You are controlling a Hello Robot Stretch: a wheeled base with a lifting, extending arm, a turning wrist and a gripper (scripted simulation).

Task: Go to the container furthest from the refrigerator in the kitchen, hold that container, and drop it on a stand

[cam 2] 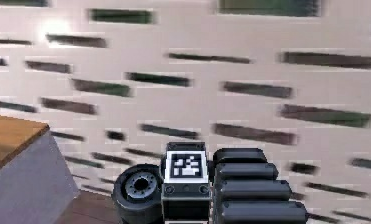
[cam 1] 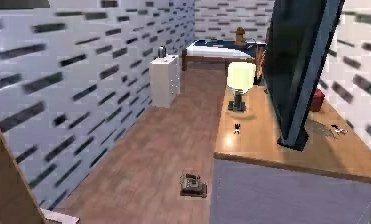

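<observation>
I'm looking down a bedroom-like room, and I'm judging that the kitchen lies somewhere else, so where the container is I cannot tell from here. The search step is what I'm working on, not the grasp.

The counter is taking up the forward view's right. A lamp is standing close to its left edge, toward the far end, where it lights the top without crowding the big dark screen that is rising along the counter's middle. A red thing is sitting past the screen, toward the counter's right edge (too small for me to name). Against the wall a white cabinet is carrying a small dark thing on its top. I'm noting that cabinet as a possible stand. Beyond it a bed is closing off the far end.

The arm is sitting low in the arm side view, with its white marker facing up and the hand just right of it. I can't make out its fingers, so I cannot tell how wide it is standing or whether it is holding anything.

For moving, the floor is giving me a lane between the wall and the counter's left edge. A small object is lying on the floor just off the counter's near left corner, so I'm planning to steer wide of it. The counter's corner is also coming close on the arm's side, which makes turning here tight.
</observation>
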